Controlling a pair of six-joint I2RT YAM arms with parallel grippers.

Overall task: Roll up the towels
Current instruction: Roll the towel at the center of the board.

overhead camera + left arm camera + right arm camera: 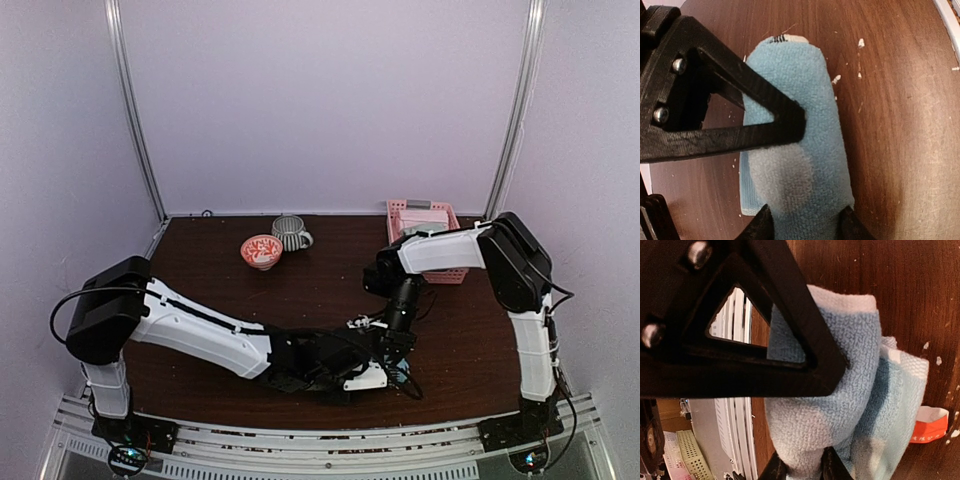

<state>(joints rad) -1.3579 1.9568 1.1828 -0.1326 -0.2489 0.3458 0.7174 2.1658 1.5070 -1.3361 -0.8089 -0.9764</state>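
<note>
Where fingers (822, 357) pinch, fluffy blue towel (855, 370), seemingly rolled

Light blue towel (810, 100) — bunched, partly rolled

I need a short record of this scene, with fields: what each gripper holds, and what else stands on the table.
left gripper: closed on a blue towel, a long bundle
right gripper: closed on a tagged towel, blue with a white edge and an orange tag
one towel or two: cannot tell
bowl: red and white, far centre
mug: grey, just right of the bowl
basket: pink, far right, partly behind the right arm
table: dark brown wood
</note>
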